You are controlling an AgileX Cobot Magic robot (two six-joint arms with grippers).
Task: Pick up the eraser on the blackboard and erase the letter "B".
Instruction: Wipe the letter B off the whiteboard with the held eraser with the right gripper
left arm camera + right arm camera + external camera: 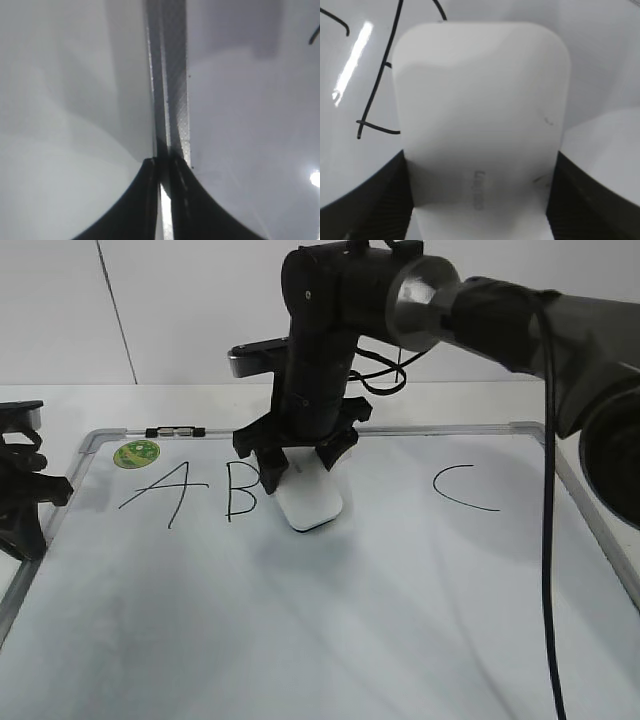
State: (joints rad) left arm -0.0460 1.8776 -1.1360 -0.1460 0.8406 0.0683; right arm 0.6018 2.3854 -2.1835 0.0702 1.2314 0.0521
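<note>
The eraser (310, 502), just one, sits on the blackboard (330, 620) right of the letter "B" (238, 495) (three letters in all), clamped in the right gripper (299, 462). Left wrist: we see closed jaws over the frame (170, 80). Right wrist: jaws pinching the eraser (480, 115).

**A bare robot test bench in a lab-like room**

The setting looked like a robotics lab or test room rather than a home or shop. A plain white table (200, 400) stood against a blank pale wall (180, 310) with one thin vertical seam. On the table lay a white dry-erase blackboard (330, 640) with a grey metal frame, marked only with practice letters and a round green sticker (136, 452). Two black robot arms with exposed cables (548, 570) worked over it, and there were no furnishings, decoration or household goods in view.
</note>
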